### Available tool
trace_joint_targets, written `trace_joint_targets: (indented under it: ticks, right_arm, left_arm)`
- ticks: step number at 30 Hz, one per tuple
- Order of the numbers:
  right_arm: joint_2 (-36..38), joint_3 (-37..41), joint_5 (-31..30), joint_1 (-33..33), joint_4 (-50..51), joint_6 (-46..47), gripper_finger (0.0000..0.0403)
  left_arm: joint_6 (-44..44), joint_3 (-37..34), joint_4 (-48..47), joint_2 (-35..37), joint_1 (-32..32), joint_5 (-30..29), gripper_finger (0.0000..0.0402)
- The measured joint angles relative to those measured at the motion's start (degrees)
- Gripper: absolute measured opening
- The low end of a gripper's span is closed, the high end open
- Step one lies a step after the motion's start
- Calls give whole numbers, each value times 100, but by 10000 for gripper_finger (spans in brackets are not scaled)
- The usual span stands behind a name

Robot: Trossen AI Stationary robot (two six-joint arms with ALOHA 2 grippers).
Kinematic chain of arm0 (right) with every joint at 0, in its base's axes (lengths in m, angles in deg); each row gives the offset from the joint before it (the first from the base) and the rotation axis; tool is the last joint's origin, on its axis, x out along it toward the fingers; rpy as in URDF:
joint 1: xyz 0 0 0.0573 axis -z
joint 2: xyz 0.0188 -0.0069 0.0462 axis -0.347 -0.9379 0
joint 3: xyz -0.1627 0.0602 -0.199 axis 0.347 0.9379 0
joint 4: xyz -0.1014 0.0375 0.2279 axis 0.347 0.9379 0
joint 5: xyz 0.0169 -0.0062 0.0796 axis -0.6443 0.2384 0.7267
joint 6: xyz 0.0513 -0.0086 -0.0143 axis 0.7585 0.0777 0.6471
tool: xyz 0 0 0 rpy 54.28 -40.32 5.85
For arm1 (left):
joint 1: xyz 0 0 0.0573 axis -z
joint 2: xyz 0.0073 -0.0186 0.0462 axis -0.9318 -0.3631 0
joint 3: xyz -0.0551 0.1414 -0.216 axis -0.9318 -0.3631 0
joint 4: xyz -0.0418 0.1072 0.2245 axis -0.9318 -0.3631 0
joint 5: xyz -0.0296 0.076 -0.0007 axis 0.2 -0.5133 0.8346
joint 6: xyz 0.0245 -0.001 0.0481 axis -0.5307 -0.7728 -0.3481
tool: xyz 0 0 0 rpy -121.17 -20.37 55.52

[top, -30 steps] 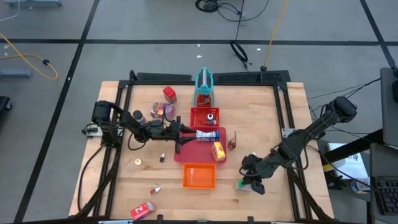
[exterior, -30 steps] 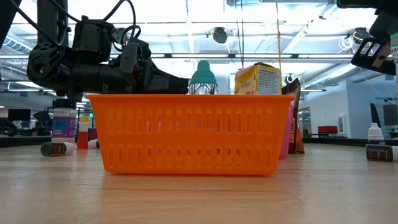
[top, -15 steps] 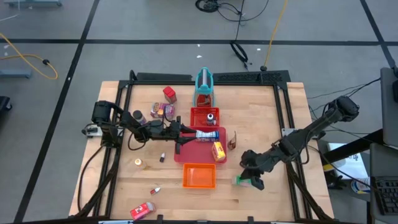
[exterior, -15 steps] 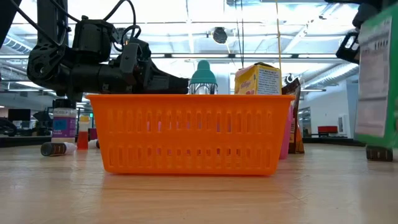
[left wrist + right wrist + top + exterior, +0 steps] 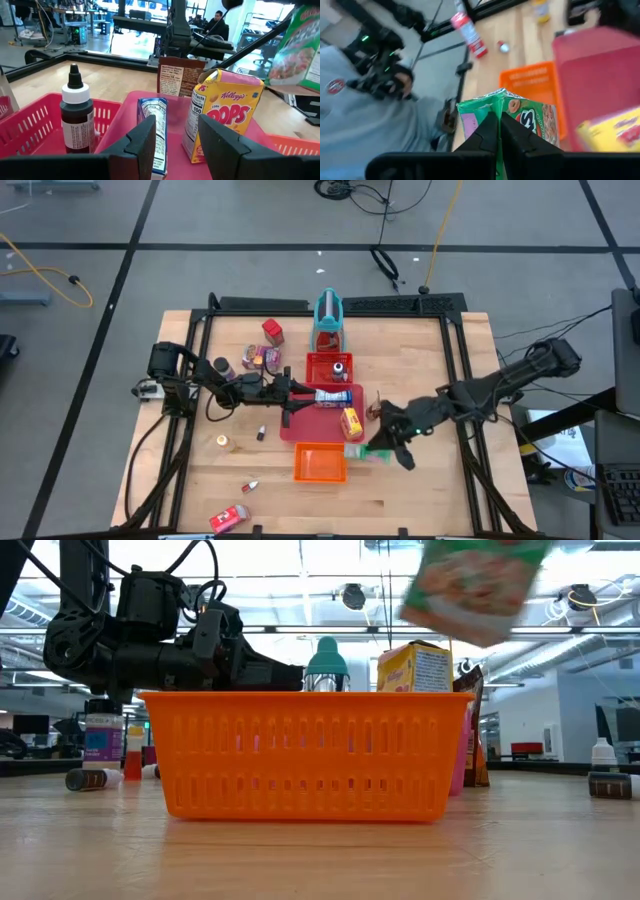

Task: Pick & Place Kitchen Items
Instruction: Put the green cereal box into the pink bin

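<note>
Nearest me, the right claw (image 5: 496, 131) is clamped on the top edge of a green box (image 5: 362, 451), carried in the air just beside the orange tray (image 5: 320, 463). It looks light, thin cardboard, easily crushed; that edge pinch suits it. Farther off, the left claw (image 5: 175, 137) stands apart over the red tray (image 5: 30, 125).
</note>
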Motion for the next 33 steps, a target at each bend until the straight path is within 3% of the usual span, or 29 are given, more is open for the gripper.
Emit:
trace_joint_targets:
  ticks: [7, 15, 33]
  right_arm:
    - [-774, -350, 0, 481, -809, 20, 0]
    - [-1468, -1009, -229, 811, -624, 81, 0]
    - [-1556, -1111, -284, 1441, -42, 26, 0]
  left_arm:
    - [-44, 0, -19, 0, 2, -53, 147]
    - [-46, 0, -21, 0, -2, -131, 147]
    - [-159, 0, -22, 0, -4, -138, 147]
